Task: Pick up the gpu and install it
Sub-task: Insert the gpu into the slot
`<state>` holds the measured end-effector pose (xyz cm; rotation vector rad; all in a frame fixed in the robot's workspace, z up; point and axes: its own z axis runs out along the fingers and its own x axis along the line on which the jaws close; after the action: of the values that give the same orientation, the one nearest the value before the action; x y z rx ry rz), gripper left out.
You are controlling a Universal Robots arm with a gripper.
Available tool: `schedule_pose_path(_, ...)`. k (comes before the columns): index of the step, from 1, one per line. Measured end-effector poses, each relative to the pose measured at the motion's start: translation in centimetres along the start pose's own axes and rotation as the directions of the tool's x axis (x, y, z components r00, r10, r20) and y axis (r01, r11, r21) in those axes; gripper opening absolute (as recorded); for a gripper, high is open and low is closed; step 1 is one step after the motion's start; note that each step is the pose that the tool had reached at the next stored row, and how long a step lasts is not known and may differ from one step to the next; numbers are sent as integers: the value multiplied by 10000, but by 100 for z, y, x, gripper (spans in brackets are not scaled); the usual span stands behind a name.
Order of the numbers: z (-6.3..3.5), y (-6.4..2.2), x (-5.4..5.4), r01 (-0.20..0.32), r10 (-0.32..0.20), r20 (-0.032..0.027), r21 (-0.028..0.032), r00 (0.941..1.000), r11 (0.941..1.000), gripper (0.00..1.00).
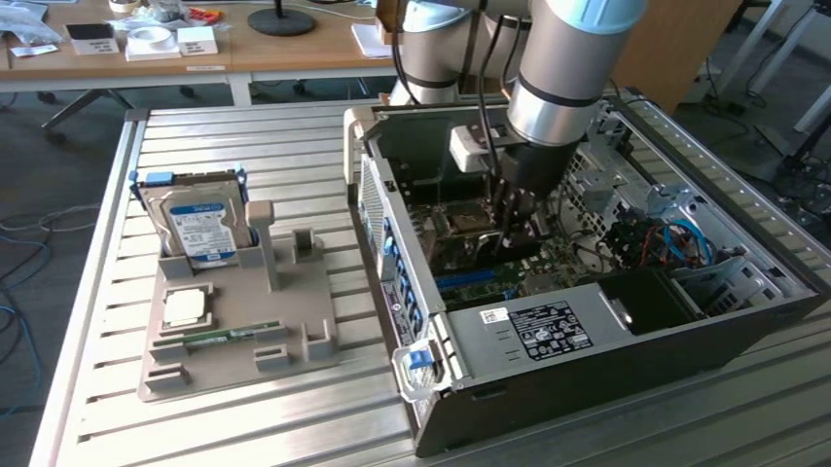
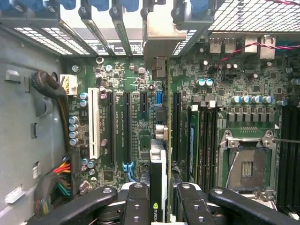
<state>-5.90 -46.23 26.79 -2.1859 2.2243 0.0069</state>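
Black jaws sit nearest the wrist camera, closed partway and clamped on the gpu (image 2: pixel 158 178), one on each face of the card. The card stands on edge between them, black cooler on one face and green board on the other. Its silvery bracket (image 2: pixel 161 35) reaches the slotted rear wall of the case. The card's lower edge runs over the motherboard (image 2: pixel 126 89), between the long black expansion slots and the memory slots beside the empty processor socket (image 2: pixel 246 164). Whether it is seated in a slot I cannot tell. At the exterior view's left, a grey holder (image 1: pixel 299 360) lies on the slatted metal desk (image 1: pixel 260 428). On it a hard drive (image 1: pixel 198 229) with a blue-white label stands upright at the far end. A square processor chip (image 1: pixel 186 308) lies flat nearer the camera, with a narrow green RAM stick (image 1: pixel 234 334) just beside it. Further right the open computer case (image 1: pixel 624 360) lies on its side, open face up. The arm (image 1: pixel 565 58) comes down into it from the far side, and the jaws hold the gpu low inside, near the middle of the case. A labelled power supply (image 1: pixel 546 331) sits along the near wall. Blue cables (image 1: pixel 682 243) curl at the exterior view's right.
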Motion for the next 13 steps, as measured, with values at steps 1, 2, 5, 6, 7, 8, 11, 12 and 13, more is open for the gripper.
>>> schedule_pose_path(1, 14, 6, 0, 1, -1, 0, 0, 10000, 10000, 27)
schedule_pose_path(2, 27, 11, 0, 0, 0, 0, 0, 10000, 10000, 27)
schedule_pose_path(5, 34, 15, -1, 2, -2, -4, -2, 10000, 10000, 27)
schedule_pose_path(6, 35, 19, -1, -1, 1, -3, -2, 10000, 10000, 27)
schedule_pose_path(7, 36, 22, -2, -1, 1, -1, -1, 10000, 10000, 27)
schedule_pose_path(8, 37, 25, -2, 0, 0, -1, -1, 10000, 10000, 27)
schedule_pose_path(11, 38, 40, -4, 1, -1, -1, -1, 10000, 10000, 27)
schedule_pose_path(12, 39, 45, -5, 1, -1, 0, 0, 10000, 10000, 27)
schedule_pose_path(13, 41, 51, -8, 0, 0, 3, 1, 10000, 10000, 27)
